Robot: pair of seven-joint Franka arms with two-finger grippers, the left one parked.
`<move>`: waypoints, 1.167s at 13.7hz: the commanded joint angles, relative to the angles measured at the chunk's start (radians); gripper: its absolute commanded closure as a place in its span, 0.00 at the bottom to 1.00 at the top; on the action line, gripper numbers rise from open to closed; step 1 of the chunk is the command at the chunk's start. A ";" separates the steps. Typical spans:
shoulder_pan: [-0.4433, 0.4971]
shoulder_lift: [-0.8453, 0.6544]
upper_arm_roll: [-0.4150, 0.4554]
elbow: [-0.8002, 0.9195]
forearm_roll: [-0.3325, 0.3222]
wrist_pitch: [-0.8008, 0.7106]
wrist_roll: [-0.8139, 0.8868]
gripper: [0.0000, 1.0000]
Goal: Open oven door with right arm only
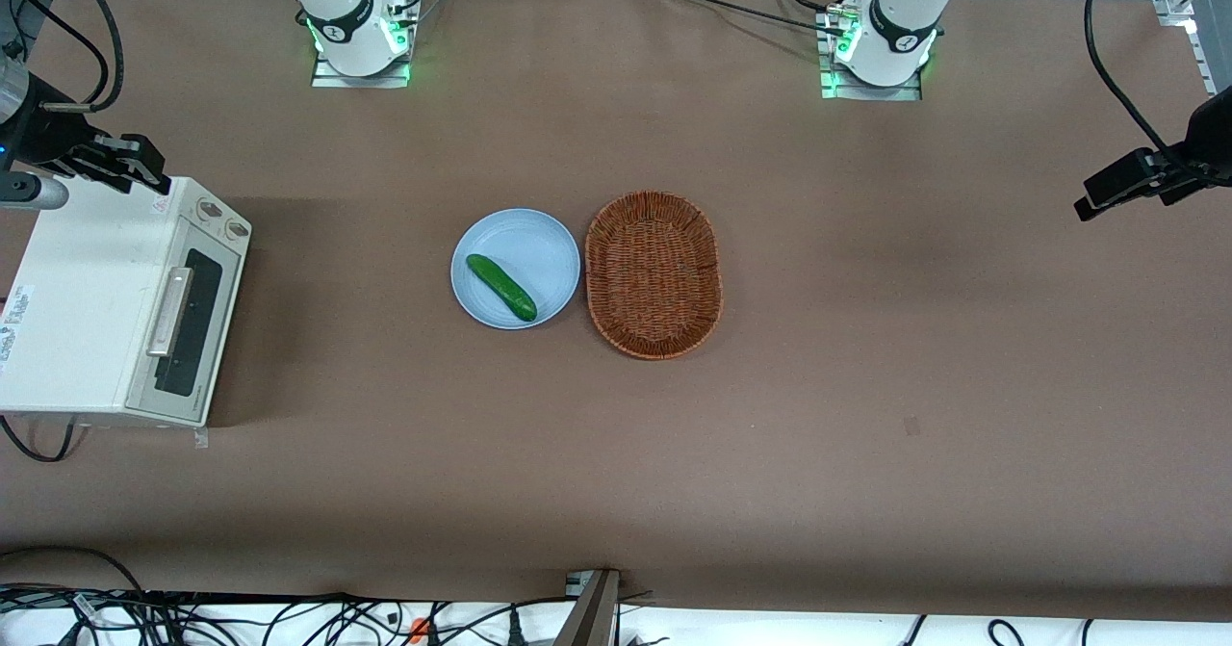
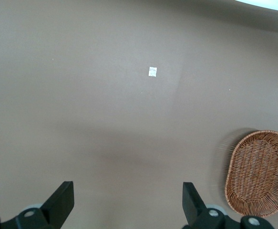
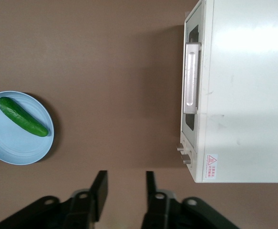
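Oven door [image 1: 188, 333] shut flat against the white toaster oven [image 1: 82, 309], at the working arm's end of the bench [image 1: 866, 386], silver bar handle [image 1: 169, 311] untouched. Hung above the oven's corner farthest from the front camera, near the two knobs [image 1: 222, 219]: right arm's gripper [image 3: 125, 191], fingers [image 3: 99, 188] parted by a narrow gap, holding nothing. Lay mid-bench: cucumber [image 1: 500, 287] on a blue plate [image 1: 539, 242], touching a wicker basket [image 1: 654, 275].
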 commanded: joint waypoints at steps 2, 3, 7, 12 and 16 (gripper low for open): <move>-0.015 0.098 -0.008 0.007 -0.102 0.047 -0.018 1.00; -0.015 0.135 -0.008 0.007 -0.138 0.084 -0.018 1.00; -0.010 0.264 -0.009 0.001 -0.290 0.252 0.000 1.00; -0.021 0.376 -0.031 -0.002 -0.298 0.406 0.002 1.00; -0.024 0.398 -0.034 -0.002 -0.298 0.419 0.002 1.00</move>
